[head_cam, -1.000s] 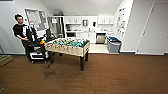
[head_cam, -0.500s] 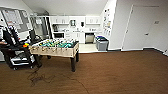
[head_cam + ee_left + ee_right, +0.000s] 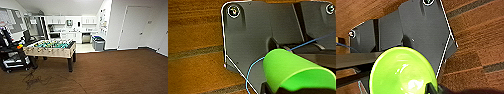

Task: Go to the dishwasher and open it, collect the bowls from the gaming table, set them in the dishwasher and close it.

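Brown wood-plank floor (image 3: 117,72) lies open across the middle and right of the head view, running up to the white wall and door (image 3: 133,27) on the right and to the kitchen nook at the back. On the left stands the table-football table (image 3: 51,48), a dark cart (image 3: 13,57) just beside it and loose cables (image 3: 35,80) on the floor in front. Far back in the nook, a stainless-front unit that may be the dishwasher (image 3: 86,38) sits under the counter, with grey bins (image 3: 98,43) near it. The left gripper is clenched on the bright green bowl (image 3: 293,71), seen from outside in its wrist view; the right gripper grasps the paler lime-green bowl (image 3: 402,71) by its rim. Compared with half a second ago, the whole scene has slid leftward in the picture, so the camera has turned.
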Motion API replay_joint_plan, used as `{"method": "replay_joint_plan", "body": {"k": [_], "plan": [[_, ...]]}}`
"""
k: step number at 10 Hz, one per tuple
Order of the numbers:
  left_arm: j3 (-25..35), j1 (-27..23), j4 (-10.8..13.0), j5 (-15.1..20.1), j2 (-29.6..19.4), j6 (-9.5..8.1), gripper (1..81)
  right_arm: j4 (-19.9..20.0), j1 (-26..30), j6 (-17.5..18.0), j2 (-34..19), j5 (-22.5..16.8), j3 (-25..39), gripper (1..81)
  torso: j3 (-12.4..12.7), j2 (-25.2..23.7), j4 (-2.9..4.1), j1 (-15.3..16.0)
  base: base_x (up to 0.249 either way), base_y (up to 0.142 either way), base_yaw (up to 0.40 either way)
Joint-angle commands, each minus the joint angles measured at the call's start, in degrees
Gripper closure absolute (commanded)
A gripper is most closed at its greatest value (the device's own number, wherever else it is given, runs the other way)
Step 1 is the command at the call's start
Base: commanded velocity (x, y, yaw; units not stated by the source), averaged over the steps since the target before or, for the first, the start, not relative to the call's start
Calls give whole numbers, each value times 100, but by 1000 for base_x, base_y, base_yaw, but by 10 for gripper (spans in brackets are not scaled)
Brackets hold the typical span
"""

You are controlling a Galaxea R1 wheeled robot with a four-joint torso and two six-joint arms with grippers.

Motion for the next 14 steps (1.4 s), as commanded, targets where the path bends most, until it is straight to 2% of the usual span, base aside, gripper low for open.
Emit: {"method": "replay_joint_plan", "body": {"k": [1, 6, 14], "plan": [[-19, -228, 0, 358, -58, 24, 811, -39, 212, 1, -97, -320, -3, 811, 0, 0, 0, 0, 0, 0, 0], [-19, -228, 0, 358, -41, 24, 811, -39, 194, 1, -89, -320, -3, 811, 0, 0, 0, 0, 0, 0, 0], [-19, -219, 8, 367, -33, 24, 811, -56, 212, 1, -45, -329, -12, 811, 2, 0, 0, -5, 93, 0, 0]]}}
